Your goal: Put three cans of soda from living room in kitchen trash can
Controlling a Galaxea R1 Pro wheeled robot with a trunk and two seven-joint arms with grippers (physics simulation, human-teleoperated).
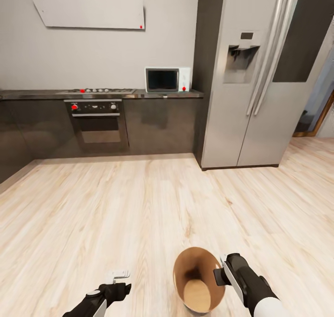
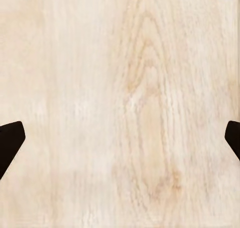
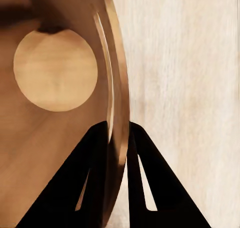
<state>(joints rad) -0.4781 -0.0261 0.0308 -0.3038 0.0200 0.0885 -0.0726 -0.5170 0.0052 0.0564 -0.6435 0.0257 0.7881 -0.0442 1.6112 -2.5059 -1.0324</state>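
Observation:
The tash can, a small grey bin with a tan inside, is low in the head view, just in front of me on the kitchen's wood floor. My right gripper is shut on its right rim. In the right wrist view the two dark fingers straddle the rim, one inside and one outside. The bin's round bottom is bare. My left gripper hangs open to the bin's left, and its fingertips stand wide apart over bare floor. The can of soda are out of view.
A big silver fridge stands at the back right. Dark counters with an oven, a hob and a microwave line the back wall. A doorway opens at the far right. Light wood floor lies between.

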